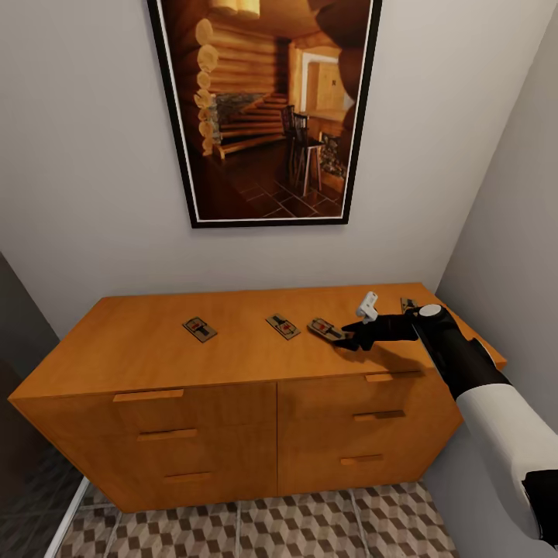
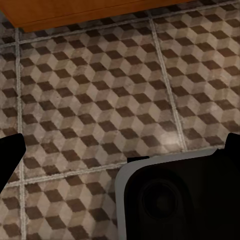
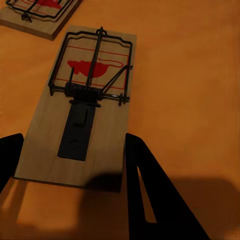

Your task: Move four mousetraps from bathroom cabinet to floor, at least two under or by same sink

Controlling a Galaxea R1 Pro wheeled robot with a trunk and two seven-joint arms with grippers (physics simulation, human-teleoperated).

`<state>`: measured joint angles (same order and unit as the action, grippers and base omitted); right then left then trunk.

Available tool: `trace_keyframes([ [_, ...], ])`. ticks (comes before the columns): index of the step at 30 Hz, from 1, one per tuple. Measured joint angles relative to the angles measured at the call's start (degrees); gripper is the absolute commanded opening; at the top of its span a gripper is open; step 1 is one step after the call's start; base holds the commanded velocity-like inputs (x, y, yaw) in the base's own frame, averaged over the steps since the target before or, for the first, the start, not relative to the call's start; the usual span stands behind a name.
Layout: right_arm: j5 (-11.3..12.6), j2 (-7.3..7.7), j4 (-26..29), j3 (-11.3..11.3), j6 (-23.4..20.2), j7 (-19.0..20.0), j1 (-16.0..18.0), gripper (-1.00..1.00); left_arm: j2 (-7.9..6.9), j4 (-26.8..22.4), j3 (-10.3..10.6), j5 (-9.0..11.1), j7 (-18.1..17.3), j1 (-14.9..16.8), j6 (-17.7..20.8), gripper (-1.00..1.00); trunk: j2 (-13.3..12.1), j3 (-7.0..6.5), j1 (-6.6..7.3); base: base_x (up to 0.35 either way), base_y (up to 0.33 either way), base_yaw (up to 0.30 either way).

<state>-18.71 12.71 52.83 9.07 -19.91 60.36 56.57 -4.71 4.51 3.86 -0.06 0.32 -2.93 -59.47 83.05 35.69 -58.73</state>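
Grey-walled bathroom corner, framed picture above the cabinet. Three mousetraps along its top, a fourth near the back right corner. Right hand closed on the third, gripping its sides; next is lifting it.

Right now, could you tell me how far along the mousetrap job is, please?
Nothing looks done: no trap shows on the bathroom floor. Three mousetraps lie on the cabinet, and a fourth seems to sit behind the arm. In hand: the closed right gripper holds one trap's near end. Left: carrying all four down, two by the sink.
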Motion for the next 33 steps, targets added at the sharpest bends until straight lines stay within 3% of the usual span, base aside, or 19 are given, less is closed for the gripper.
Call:
trace_keyframes([
  [15, 0.09, 0.00, 3.55, -0.08, -2.10, 0.08, 0.00, -1.00, -0.03, 0.00, 0.00, 0.00, -0.01, 0.00, 0.00, 1.00, 0.00, 0.00, 0.00, 0.000, 0.000, 0.000],
  [33, 0.30, 0.07, 13.91, -0.15, -12.79, -0.03, -0.01, -1.00, -0.03, 0.00, 0.00, 0.00, -0.01, 0.00, 0.00, 1.00, 0.00, 0.00, 0.00, 0.000, 0.000, 0.000],
])
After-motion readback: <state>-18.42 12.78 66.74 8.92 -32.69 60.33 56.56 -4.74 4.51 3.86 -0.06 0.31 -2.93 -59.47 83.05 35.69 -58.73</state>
